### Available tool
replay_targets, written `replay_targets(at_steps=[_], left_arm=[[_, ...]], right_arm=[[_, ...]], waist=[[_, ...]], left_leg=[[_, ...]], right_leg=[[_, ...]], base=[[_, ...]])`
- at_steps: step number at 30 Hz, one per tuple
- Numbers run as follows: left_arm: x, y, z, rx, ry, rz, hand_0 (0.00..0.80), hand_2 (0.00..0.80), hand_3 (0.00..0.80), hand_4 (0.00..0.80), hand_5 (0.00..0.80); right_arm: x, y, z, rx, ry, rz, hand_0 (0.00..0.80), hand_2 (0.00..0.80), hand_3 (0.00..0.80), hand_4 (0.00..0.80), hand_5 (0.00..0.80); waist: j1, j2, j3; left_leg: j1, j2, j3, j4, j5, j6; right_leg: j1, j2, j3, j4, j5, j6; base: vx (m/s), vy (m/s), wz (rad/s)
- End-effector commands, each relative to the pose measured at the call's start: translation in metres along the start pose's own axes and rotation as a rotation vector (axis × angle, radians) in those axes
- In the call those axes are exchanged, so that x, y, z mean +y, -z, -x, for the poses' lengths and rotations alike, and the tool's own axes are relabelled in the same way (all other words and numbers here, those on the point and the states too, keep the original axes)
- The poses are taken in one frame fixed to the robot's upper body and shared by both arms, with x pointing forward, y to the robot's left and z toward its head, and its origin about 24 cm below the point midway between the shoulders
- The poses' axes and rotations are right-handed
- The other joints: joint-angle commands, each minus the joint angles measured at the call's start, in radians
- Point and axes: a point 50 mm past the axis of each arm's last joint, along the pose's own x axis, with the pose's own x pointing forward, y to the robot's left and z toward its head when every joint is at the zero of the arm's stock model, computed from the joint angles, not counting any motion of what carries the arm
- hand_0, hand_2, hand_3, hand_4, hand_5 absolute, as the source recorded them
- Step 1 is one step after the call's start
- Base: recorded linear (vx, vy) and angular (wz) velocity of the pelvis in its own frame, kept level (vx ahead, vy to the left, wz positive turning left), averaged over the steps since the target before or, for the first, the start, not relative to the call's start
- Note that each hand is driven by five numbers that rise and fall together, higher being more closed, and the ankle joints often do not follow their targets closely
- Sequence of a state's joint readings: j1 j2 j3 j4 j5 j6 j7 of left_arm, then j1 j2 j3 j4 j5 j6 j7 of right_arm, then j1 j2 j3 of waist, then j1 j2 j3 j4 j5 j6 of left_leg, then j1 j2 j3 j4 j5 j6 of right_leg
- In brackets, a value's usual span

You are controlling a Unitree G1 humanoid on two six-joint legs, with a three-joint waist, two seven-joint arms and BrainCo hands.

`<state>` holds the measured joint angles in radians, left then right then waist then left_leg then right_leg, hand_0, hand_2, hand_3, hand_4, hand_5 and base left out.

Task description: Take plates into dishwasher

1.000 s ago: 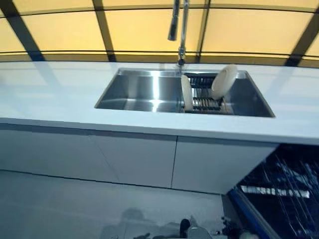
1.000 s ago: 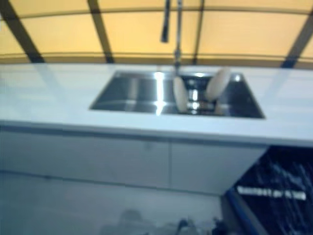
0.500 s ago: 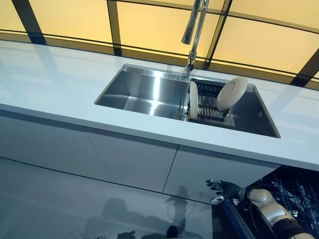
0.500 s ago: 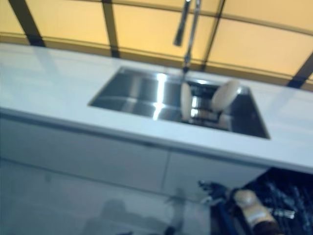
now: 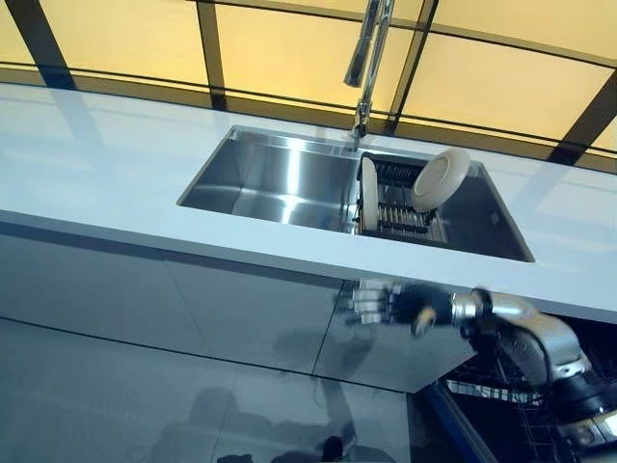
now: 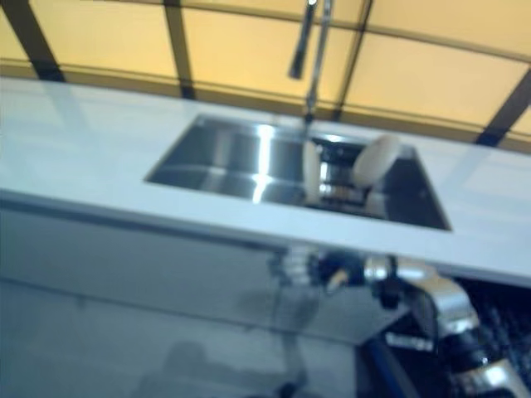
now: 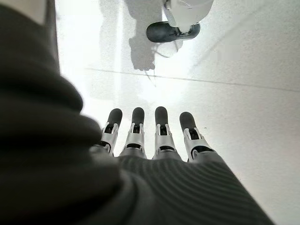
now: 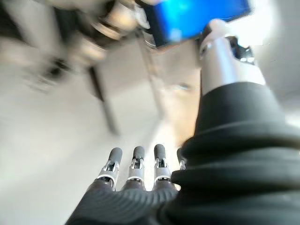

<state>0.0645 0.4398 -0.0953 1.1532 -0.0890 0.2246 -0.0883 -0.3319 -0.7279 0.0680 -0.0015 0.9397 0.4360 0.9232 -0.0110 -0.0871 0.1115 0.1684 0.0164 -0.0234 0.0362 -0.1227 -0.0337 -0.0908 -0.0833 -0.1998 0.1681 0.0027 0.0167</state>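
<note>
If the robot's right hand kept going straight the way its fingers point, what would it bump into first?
Probably nothing soon: the right hand points sideways along the white cabinet fronts below the counter. Depth is unclear, so it might brush them.

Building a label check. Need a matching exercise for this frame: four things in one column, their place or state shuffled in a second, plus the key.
Things:
1. Tilted plate
2. Upright plate
3. Right hand
4. Left hand

Place or state:
A. Open, in front of the cabinet below the counter
B. Leaning at the back right of the sink rack
C. Open, over the floor, seen only in its wrist view
D. Standing on edge at the rack's left end

Pairs: 1-B, 2-D, 3-A, 4-C
</note>
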Motion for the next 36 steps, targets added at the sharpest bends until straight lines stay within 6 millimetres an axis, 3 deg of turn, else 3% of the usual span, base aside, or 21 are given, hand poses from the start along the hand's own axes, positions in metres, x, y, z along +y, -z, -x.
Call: replay_targets(at_steps=[1,5,7,9,11,14,16,17,19,20,22,23,24,25,29,36], left_arm=[[0.002,0.003,0.0,0.006,-0.019,-0.05,0.0,0.0,0.0,0.0,0.0],[0.004,0.002,0.0,0.008,-0.012,-0.055,0.0,0.0,0.0,0.0,0.0],[0.003,0.002,0.0,0.009,-0.006,-0.053,0.0,0.0,0.0,0.0,0.0],[0.003,0.002,0.0,0.013,-0.002,-0.032,0.0,0.0,0.0,0.0,0.0],[0.004,0.004,0.0,0.018,-0.011,0.0,0.0,0.0,0.0,0.0,0.0],[0.009,0.004,0.0,0.03,-0.041,0.052,0.0,0.0,0.0,0.0,0.0],[0.014,0.008,0.0,0.043,-0.055,0.08,0.0,0.0,0.0,0.0,0.0],[0.01,0.011,0.0,0.049,-0.05,0.097,0.0,0.0,0.0,0.0,0.0],[0.0,0.012,-0.002,0.045,-0.035,0.121,0.0,0.0,0.0,0.0,0.0],[-0.005,0.009,-0.002,0.041,-0.025,0.124,0.0,0.0,0.0,0.0,0.0],[-0.012,0.0,-0.003,0.019,-0.008,0.104,0.0,0.0,0.0,0.0,0.0],[-0.011,-0.004,-0.002,0.006,-0.007,0.091,0.0,0.0,0.0,0.0,0.0],[-0.01,-0.009,-0.001,-0.004,-0.003,0.083,0.0,0.0,0.0,0.0,0.0],[-0.012,-0.014,-0.001,-0.013,-0.001,0.092,0.0,0.0,0.0,0.0,0.0],[-0.01,-0.038,0.0,-0.072,-0.022,0.1,0.0,0.0,0.0,0.0,0.0],[-0.011,-0.044,0.001,-0.095,-0.008,0.092,0.0,0.0,0.0,0.0,0.0]], right_arm=[[-0.025,-0.078,0.017,-0.342,0.238,0.098,0.0,0.0,0.0,0.0,0.0],[-0.041,-0.152,0.059,-0.612,0.595,0.171,0.0,0.0,0.0,0.0,0.0],[-0.044,-0.179,0.076,-0.688,0.753,0.207,0.0,0.0,0.0,0.0,0.0],[-0.044,-0.205,0.087,-0.762,0.918,0.219,0.0,0.0,0.0,0.0,0.0],[-0.048,-0.22,0.095,-0.794,1.047,0.179,0.0,0.0,0.0,0.0,0.0],[-0.049,-0.239,0.106,-0.869,1.227,0.092,0.0,0.0,0.0,0.0,0.0],[-0.049,-0.248,0.109,-0.861,1.343,0.122,0.0,0.0,0.0,0.0,0.0],[-0.05,-0.253,0.108,-0.84,1.397,0.126,0.0,0.0,0.0,0.0,0.0],[-0.053,-0.257,0.115,-0.793,1.513,0.231,0.0,0.0,0.0,0.0,0.0],[-0.052,-0.259,0.113,-0.768,1.524,0.28,0.0,0.0,0.0,0.0,0.0],[-0.056,-0.255,0.1,-0.704,1.485,0.32,0.0,0.0,0.0,0.0,0.0],[-0.057,-0.252,0.095,-0.674,1.489,0.329,0.0,0.0,0.0,0.0,0.0],[-0.058,-0.251,0.084,-0.624,1.485,0.351,0.0,0.0,0.0,0.0,0.0],[-0.059,-0.247,0.077,-0.581,1.45,0.353,0.0,0.0,0.0,0.0,0.0],[-0.069,-0.223,0.078,-0.46,1.358,0.294,0.0,0.0,0.0,0.0,0.0],[-0.072,-0.223,0.071,-0.422,1.294,0.269,0.0,0.0,0.0,0.0,0.0]], waist=[[0.024,0.001,-0.039],[0.021,0.016,-0.045],[0.017,0.021,-0.047],[0.023,0.028,-0.047],[0.047,0.041,-0.045],[0.053,0.042,-0.042],[0.046,0.027,-0.056],[0.048,0.024,-0.06],[0.084,0.004,-0.036],[0.094,-0.002,-0.026],[0.12,0.023,-0.004],[0.118,0.026,0.008],[0.12,0.015,0.013],[0.115,0.024,-0.001],[0.1,0.022,-0.015],[0.102,0.005,-0.047]], left_leg=[[0.043,-0.03,0.035,0.04,-0.087,0.064],[0.064,-0.031,0.04,0.026,-0.093,0.058],[0.067,-0.033,0.043,0.023,-0.093,0.054],[0.071,-0.034,0.073,0.014,-0.084,0.048],[0.068,-0.021,0.118,0.012,-0.071,0.042],[0.067,-0.002,0.131,0.052,-0.091,0.03],[0.075,0.02,0.136,0.148,-0.084,-0.002],[0.028,0.038,0.124,0.284,-0.013,-0.033],[-0.208,0.017,0.089,0.581,0.106,-0.058],[-0.281,-0.001,0.084,0.586,0.105,-0.052],[-0.305,-0.004,0.101,0.301,0.142,-0.06],[-0.313,0.018,0.128,0.249,0.151,-0.05],[-0.267,0.015,0.142,0.226,0.1,-0.028],[-0.228,-0.001,0.116,0.124,0.097,-0.017],[-0.16,-0.006,0.13,0.048,0.092,-0.009],[-0.131,-0.007,0.157,0.002,0.082,0.001]], right_leg=[[-0.073,-0.095,-0.005,0.015,0.112,0.165],[-0.071,-0.096,-0.014,0.025,0.105,0.163],[-0.069,-0.091,-0.014,0.019,0.1,0.161],[-0.073,-0.106,-0.053,0.048,0.107,0.161],[-0.067,-0.145,-0.138,0.111,0.085,0.151],[-0.055,-0.139,-0.151,0.115,0.028,0.13],[-0.027,-0.095,-0.136,0.062,-0.001,0.092],[0.015,-0.056,-0.121,0.003,-0.009,0.058],[0.093,-0.036,-0.103,-0.057,-0.018,0.013],[0.114,-0.039,-0.094,-0.074,-0.017,0.009],[0.168,-0.015,-0.066,-0.105,-0.03,0.03],[0.173,-0.013,-0.062,-0.089,-0.044,0.031],[0.166,-0.031,-0.068,-0.084,-0.048,0.038],[0.152,-0.032,-0.073,-0.08,-0.042,0.044],[0.154,-0.035,-0.083,-0.09,-0.034,0.061],[0.158,-0.043,-0.11,-0.109,-0.038,0.069]], base=[[0.06,0.03,-0.01],[0.072,0.025,-0.03],[0.074,0.019,-0.09],[0.053,0.035,-0.16],[0.022,0.0,-0.42],[0.066,-0.112,-0.42],[0.092,-0.163,-0.17],[0.089,-0.176,-0.22],[0.041,-0.084,-0.38],[0.03,0.089,-0.6],[0.087,0.165,-0.57],[0.077,0.162,-0.51],[0.06,0.198,-0.58],[0.072,0.207,-0.87],[0.075,0.053,-0.33],[0.075,0.012,-0.11]])
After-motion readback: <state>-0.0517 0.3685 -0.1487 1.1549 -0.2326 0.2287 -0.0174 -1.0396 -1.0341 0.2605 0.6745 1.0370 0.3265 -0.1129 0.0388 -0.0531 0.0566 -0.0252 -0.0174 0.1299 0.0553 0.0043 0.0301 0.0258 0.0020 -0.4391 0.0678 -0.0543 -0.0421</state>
